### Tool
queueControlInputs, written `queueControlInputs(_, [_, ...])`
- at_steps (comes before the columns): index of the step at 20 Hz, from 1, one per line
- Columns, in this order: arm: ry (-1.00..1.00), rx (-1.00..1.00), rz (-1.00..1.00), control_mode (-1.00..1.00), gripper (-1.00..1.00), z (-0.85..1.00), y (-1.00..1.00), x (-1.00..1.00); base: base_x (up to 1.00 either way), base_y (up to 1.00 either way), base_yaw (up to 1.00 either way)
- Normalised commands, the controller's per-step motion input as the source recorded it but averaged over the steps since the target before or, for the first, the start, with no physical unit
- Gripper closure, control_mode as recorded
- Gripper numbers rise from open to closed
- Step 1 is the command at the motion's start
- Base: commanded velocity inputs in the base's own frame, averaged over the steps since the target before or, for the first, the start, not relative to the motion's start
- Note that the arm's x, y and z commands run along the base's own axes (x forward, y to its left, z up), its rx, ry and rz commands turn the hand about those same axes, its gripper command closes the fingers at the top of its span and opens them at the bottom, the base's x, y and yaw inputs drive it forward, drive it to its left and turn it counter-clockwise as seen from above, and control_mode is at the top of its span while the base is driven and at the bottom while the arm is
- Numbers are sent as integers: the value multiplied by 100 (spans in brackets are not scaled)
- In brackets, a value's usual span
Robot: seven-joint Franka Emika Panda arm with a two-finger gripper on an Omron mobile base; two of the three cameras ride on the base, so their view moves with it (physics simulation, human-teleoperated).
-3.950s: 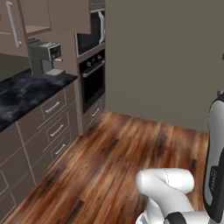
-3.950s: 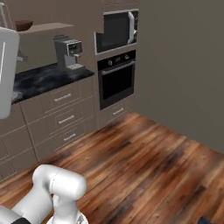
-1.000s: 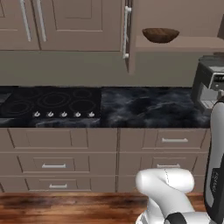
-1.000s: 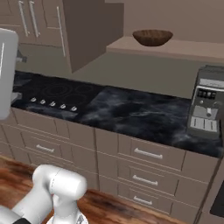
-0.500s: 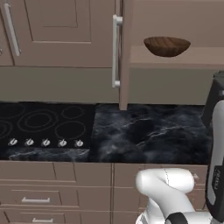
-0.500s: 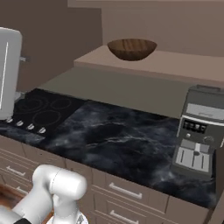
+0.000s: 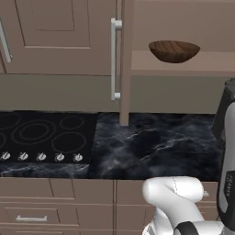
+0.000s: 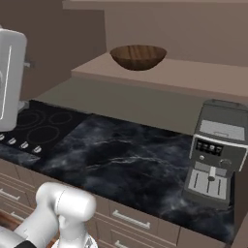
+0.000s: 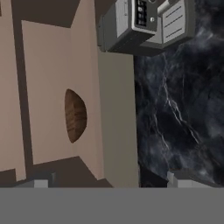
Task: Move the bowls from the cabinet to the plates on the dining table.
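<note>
The brown wooden bowl (image 7: 174,50) sits upright on the open cabinet (image 7: 59,36) shelf above the marble counter (image 7: 156,147), well ahead of the gripper (image 9: 107,183), whose jaws stand wide apart, empty; a coffee machine (image 8: 218,152) stands right

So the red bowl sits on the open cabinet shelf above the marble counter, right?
Not red: the bowl on the cabinet shelf is dark brown wood-grain, as the right base view shows. It does sit above the marble counter.
</note>
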Motion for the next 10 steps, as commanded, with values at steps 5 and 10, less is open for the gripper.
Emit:
queueControlInputs(5, [0, 0, 0, 100, -100, 0, 0, 0, 28, -56, 2])
queueControlInputs(10, [0, 0, 0, 100, -100, 0, 0, 0, 5, -73, -4])
